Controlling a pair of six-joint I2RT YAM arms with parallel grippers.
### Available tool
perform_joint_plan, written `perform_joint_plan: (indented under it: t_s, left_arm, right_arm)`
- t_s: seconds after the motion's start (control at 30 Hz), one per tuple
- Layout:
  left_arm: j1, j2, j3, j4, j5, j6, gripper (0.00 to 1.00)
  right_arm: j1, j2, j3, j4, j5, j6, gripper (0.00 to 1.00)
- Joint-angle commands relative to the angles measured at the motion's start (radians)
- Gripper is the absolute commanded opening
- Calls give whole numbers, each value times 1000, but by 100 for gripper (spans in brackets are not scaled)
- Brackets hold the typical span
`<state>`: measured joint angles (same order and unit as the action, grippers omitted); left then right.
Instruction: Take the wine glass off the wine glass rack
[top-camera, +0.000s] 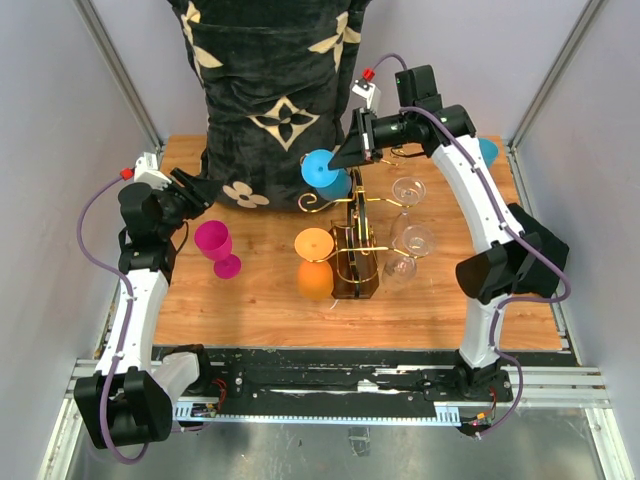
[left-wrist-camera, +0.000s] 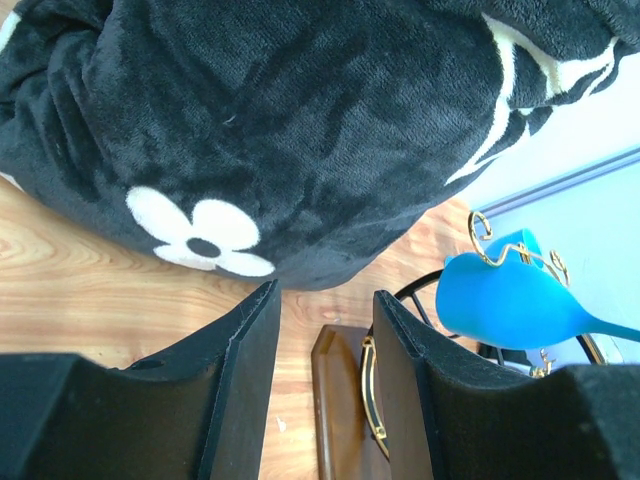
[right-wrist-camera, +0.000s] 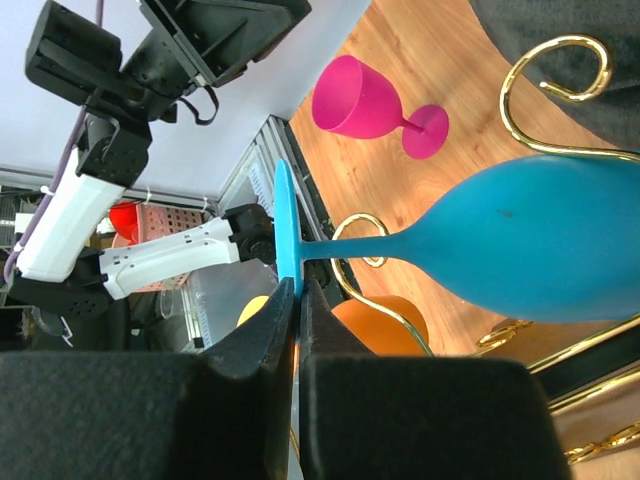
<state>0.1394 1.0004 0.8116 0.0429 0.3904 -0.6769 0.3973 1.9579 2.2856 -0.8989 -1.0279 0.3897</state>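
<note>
My right end effector (right-wrist-camera: 296, 300) pinches the thin foot of the blue glass (right-wrist-camera: 540, 250), an opaque, glossy goblet upside down at the gold scroll arms of the rack (top-camera: 355, 270). My left end effector (left-wrist-camera: 325, 335) stands half spread, empty.

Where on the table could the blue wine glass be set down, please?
Bare wood lies front left, between the pink glass and the table's near edge, and front right, between the rack and the right arm. An orange glass and clear glasses crowd the rack itself.
</note>
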Motion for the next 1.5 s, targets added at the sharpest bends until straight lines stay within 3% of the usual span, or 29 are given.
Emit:
perform_joint_plan:
  t_s: [0.0, 0.23, 0.37, 0.53, 0.67, 0.87, 1.07, 1.2, 1.47]
  left_arm:
    - [-8, -1, 1, 12, 16, 18, 48]
    - [-8, 2, -3, 21, 25, 5, 48]
    - [-8, -5, -9, 24, 26, 3, 48]
    - [-8, -11, 4, 7, 21, 23, 48]
    - [-8, -7, 26, -2, 27, 33, 48]
    - [-8, -3, 32, 7, 51, 27, 48]
    - [-9, -8, 24, 26, 73, 12, 48]
    - [-9, -9, 11, 44, 84, 2, 48]
    - [-8, 3, -26, 91, 101, -14, 48]
  right_arm:
    - [-10, -81, 15, 96, -69, 43, 1]
    - [-16, -200, 12, 119, -70, 37, 1]
    - [-33, -286, -22, 105, 31, -107, 1]
    - [-44, -455, -156, 80, 395, -416, 1]
    - [-67, -584, -308, 142, 731, -575, 1]
    - [-255, -643, -460, 185, 1008, -592, 1]
    - [-296, -572, -500, 182, 1277, -594, 1]
    - [-291, -587, -677, 362, 1357, -741, 1]
    - [-282, -696, -1210, 1026, 1296, -1175, 1]
